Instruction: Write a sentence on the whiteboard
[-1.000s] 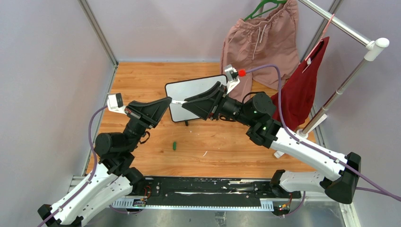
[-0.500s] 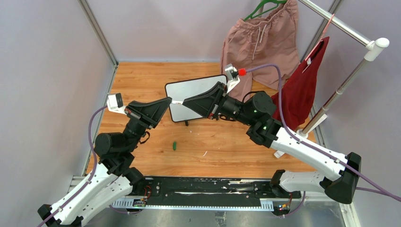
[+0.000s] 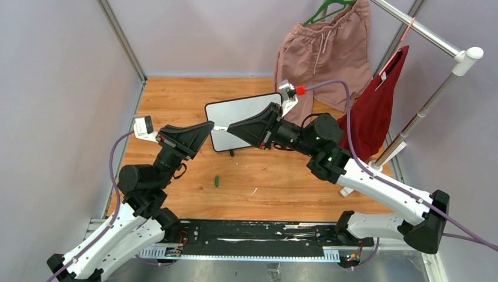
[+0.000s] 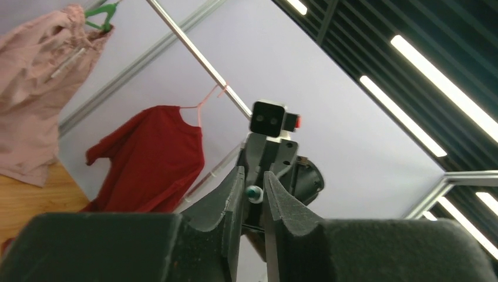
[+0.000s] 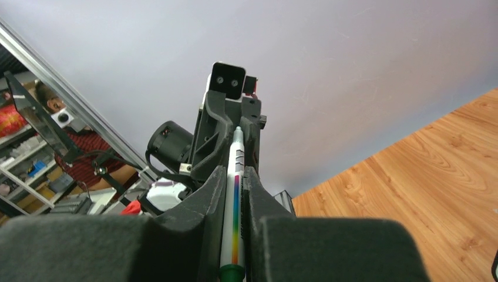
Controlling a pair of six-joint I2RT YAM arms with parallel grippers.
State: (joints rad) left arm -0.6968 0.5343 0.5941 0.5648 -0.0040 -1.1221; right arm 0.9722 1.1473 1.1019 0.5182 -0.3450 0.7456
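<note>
Two black-and-white robot arms meet tip to tip over a light wooden table (image 3: 176,100). A metal clothes rail (image 3: 423,32) at its far right corner carries a pair of dusty-pink shorts (image 3: 317,53) and a dark red shirt (image 3: 379,111). The small white whiteboard with a thin black frame (image 3: 235,111) stands propped at a tilt on the table near its middle, its right part hidden under the right arm. Above the board's near left edge, the left tool (image 3: 209,125) is opening around one end of a slim white marker pen with a rainbow stripe (image 3: 220,127). The right tool (image 3: 230,127) faces it, its fingers pressed to both sides of the pen's barrel, seen in the right wrist view (image 5: 234,223). A small green cap-like piece (image 3: 217,181) lies on the table nearer the arms' bases, well apart from the board.
</note>
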